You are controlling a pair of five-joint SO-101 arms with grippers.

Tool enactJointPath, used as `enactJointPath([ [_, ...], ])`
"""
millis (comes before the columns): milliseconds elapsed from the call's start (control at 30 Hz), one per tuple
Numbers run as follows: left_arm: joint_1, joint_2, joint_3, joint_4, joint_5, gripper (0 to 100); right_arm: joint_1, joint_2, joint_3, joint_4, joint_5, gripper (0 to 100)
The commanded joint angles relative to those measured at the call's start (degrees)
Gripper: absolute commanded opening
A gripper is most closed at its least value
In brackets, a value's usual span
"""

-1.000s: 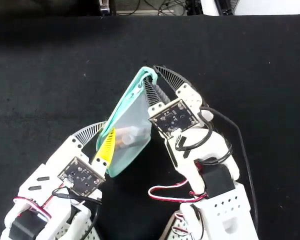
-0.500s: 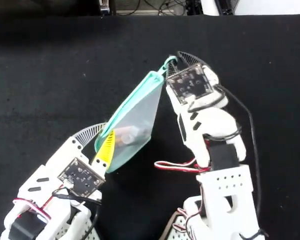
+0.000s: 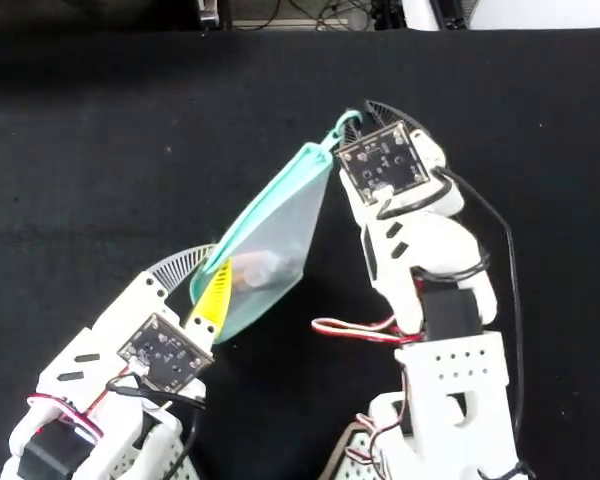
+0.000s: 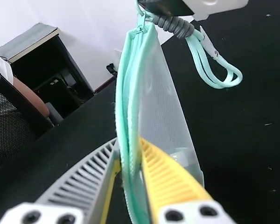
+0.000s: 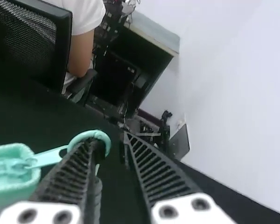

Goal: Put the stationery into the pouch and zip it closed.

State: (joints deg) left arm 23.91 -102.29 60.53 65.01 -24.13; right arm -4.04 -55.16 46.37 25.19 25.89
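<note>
- One pouch (image 3: 270, 240), mint green with see-through sides. It is held up off the black bench (image 3: 100, 150) and stretched on a diagonal between the two arms.
- The stationery (image 3: 255, 270) sits in the pouch's lower end, near the left arm. It reads as a pale, orange-tinted lump through the fabric. I can't make out the item count or type.
- In the left wrist view the zip edge of the pouch (image 4: 130, 93) has its two sides running together along the visible length. The slider is at the far corner, right at the other arm. The lowest stretch of the zip is hidden inside the clamp.
- One zip pull cord (image 3: 342, 127), a mint loop. It is hooked round a finger of the right end effector past the far corner. In the right wrist view (image 5: 91, 137) it curls at the tip of that arm's tool.
- Left end effector (image 3: 215, 262) is clamped on the pouch's lower end. The zip edge is pinched between its grey and yellow sides (image 4: 128, 144).
- Right end effector (image 3: 355, 115) is at the pouch's upper corner, next to the slider and cord (image 5: 109, 140). I cannot tell if it is closed on the cord, because contact is hidden.
- Pouch corner (image 5: 9, 172) is cut off at the right wrist frame edge.
</note>
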Motion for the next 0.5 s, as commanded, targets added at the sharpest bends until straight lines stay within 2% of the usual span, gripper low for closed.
enactJointPath([
  [0,-0.4,-0.35,-0.31,0.79,0.18,3,-2.46,-3.82,-7.87,8.26,0.09,2.6],
  [133,-0.4,-0.35,-0.31,0.7,0.18,3,-11.34,-6.99,-12.26,20.22,-0.35,15.7],
  [200,-0.4,-0.35,-0.13,0.7,0.18,3,-15.21,-8.22,-15.16,25.85,-2.99,20.4],
  [367,-0.4,-0.35,-0.13,0.7,0.18,3,-26.64,-8.84,-20.97,38.07,-5.8,21.1],
  [467,-0.4,-0.35,-0.13,0.7,0.18,3,-29.8,-9.19,-21.05,40.97,-5.89,21.1],
])
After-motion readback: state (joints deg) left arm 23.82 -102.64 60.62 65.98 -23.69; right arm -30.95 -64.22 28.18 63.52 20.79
